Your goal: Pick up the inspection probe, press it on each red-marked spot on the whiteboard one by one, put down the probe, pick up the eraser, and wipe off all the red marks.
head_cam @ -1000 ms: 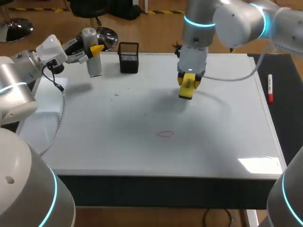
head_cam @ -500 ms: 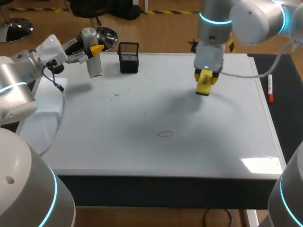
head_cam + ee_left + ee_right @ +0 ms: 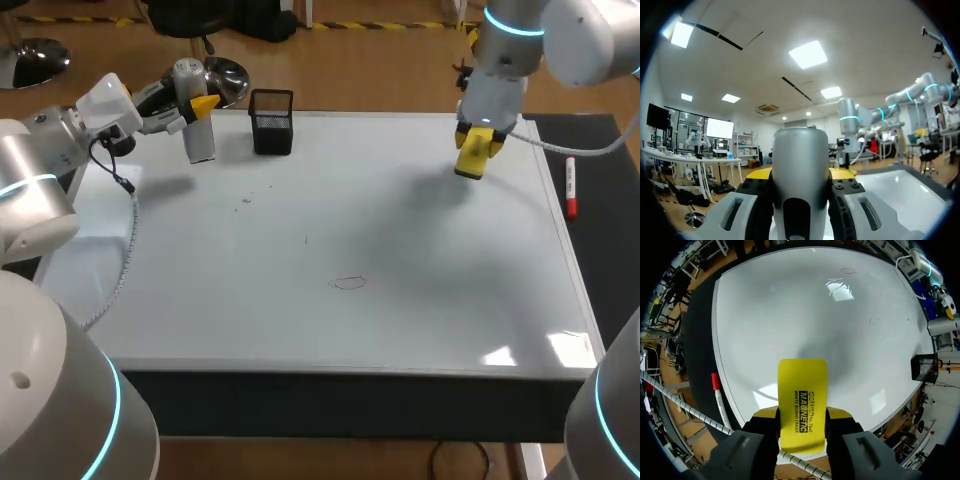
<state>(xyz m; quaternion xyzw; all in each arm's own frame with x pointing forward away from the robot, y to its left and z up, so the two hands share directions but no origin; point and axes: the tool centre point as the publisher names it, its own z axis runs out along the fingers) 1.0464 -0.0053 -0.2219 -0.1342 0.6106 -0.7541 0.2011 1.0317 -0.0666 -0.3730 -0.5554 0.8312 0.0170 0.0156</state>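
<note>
Your right gripper (image 3: 476, 150) is clamped on the flat yellow whiteboard eraser (image 3: 802, 390), held over the far right of the white whiteboard (image 3: 420, 300); wiping looks like the stage in hand. Nearest you, one faint red oval mark (image 3: 350, 283) is left to wipe; farther off, your left gripper (image 3: 203, 104) grasps the grey cylindrical inspection probe (image 3: 201, 140), not yet put down; the black mesh pen cup (image 3: 271, 125) shows nothing above its rim.

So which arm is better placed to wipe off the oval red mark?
Right: the right gripper is shut on the yellow eraser above the whiteboard. The left gripper holds the probe at the far left corner.
</note>
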